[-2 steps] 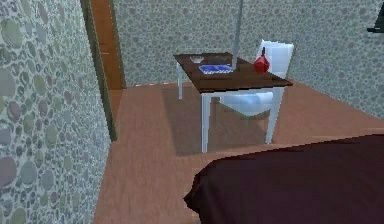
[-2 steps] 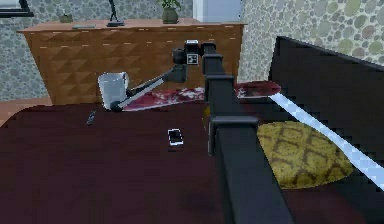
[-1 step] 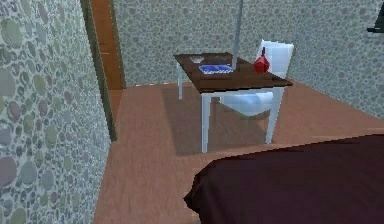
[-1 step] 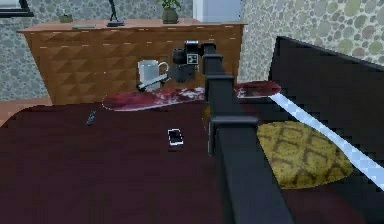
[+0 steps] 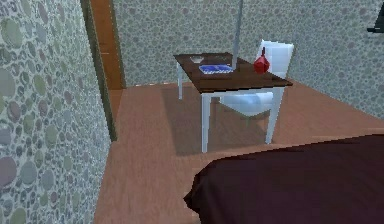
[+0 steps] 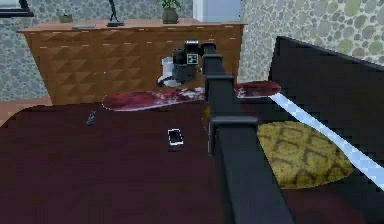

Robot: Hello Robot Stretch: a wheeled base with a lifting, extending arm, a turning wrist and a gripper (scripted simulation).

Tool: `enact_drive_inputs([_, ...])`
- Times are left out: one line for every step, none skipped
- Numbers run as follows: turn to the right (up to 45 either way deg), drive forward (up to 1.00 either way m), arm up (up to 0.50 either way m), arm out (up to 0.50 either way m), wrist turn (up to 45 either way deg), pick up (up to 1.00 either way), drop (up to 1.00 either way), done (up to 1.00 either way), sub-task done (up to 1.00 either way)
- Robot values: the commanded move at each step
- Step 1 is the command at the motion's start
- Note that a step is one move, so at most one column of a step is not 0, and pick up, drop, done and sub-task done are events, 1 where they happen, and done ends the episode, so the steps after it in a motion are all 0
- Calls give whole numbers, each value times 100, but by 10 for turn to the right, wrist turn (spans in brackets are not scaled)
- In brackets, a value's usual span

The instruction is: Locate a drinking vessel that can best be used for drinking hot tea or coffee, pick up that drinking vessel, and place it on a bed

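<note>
A small white mug-like vessel (image 6: 167,70) hangs at the far end of my gripper (image 6: 174,66), in front of the wooden dresser and a little above the long red-and-white board on the bed. It looks clear of the bedding, so the gripper holds it. The arm (image 6: 232,140) rises from the arm side view's bottom edge across the dark maroon bed (image 6: 90,170). A corner of the same bed (image 5: 300,185) fills the forward view's lower right.
A phone (image 6: 175,137) and a small dark remote (image 6: 90,118) lie on the bed, with a yellow patterned pillow (image 6: 295,152) by the dark headboard (image 6: 335,90). The dresser (image 6: 100,62) stands beyond. Ahead, a brown table (image 5: 230,72) carries a red vase (image 5: 261,63), with a white chair (image 5: 262,95) beside it.
</note>
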Motion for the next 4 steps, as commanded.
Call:
enact_drive_inputs([0, 0, -20, 0, 0, 0, 0, 0, 0])
enact_drive_inputs([0, 0, -32, 0, 0, 0, 0, 0, 0])
enact_drive_inputs([0, 0, 0, 0, 0, 0, 100, 0, 0])
enact_drive_inputs([0, 0, 10, 0, 0, 0, 0, 0, 0])
